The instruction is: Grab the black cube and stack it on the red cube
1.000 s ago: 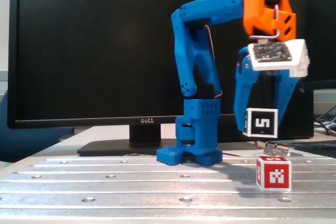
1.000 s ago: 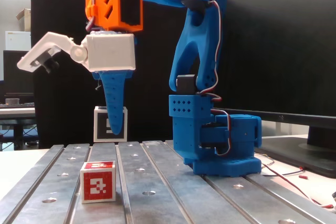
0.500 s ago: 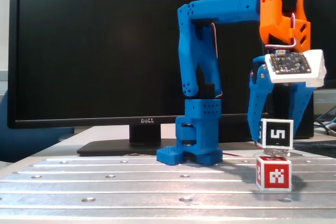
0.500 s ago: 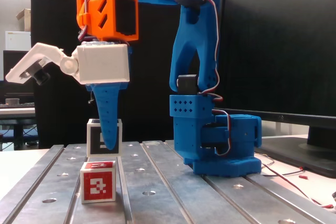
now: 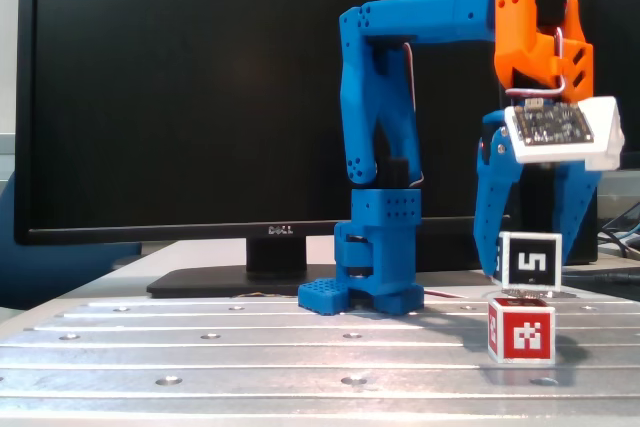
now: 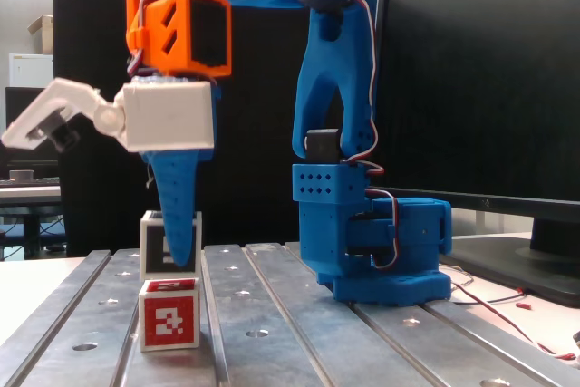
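Observation:
The black cube [image 5: 530, 260], white-edged with a black "5"-like marker, is held between my blue fingers directly over the red cube [image 5: 522, 330]. The red cube stands on the metal table near its front right in this fixed view. My gripper [image 5: 531, 269] points straight down and is shut on the black cube. The black cube's underside is at or just above the red cube's top; I cannot tell whether they touch. In the other fixed view, a blue finger [image 6: 179, 219] covers part of the black cube [image 6: 156, 244], which sits over the red cube [image 6: 169, 314].
The arm's blue base [image 5: 375, 267] stands behind and left of the cubes on the slotted metal table [image 5: 250, 347]. A large dark monitor [image 5: 200, 97] fills the background. Red and white cables [image 6: 507, 301] lie beside the base.

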### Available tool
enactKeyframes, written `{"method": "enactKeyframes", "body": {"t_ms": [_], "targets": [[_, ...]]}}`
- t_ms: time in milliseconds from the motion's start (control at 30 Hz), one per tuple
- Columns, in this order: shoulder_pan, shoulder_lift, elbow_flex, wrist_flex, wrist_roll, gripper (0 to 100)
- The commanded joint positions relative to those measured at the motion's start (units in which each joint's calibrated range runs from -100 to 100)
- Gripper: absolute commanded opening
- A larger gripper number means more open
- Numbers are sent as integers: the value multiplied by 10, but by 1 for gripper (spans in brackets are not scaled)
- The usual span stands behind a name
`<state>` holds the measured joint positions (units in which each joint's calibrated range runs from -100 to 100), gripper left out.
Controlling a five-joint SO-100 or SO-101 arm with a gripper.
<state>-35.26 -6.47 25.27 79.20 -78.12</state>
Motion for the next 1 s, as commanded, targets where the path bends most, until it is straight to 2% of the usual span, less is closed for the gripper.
{"method": "enactKeyframes", "body": {"t_ms": [0,967], "targets": [[7,11,-20,-3,1,14],[8,15,-5,-9,3,15]]}}
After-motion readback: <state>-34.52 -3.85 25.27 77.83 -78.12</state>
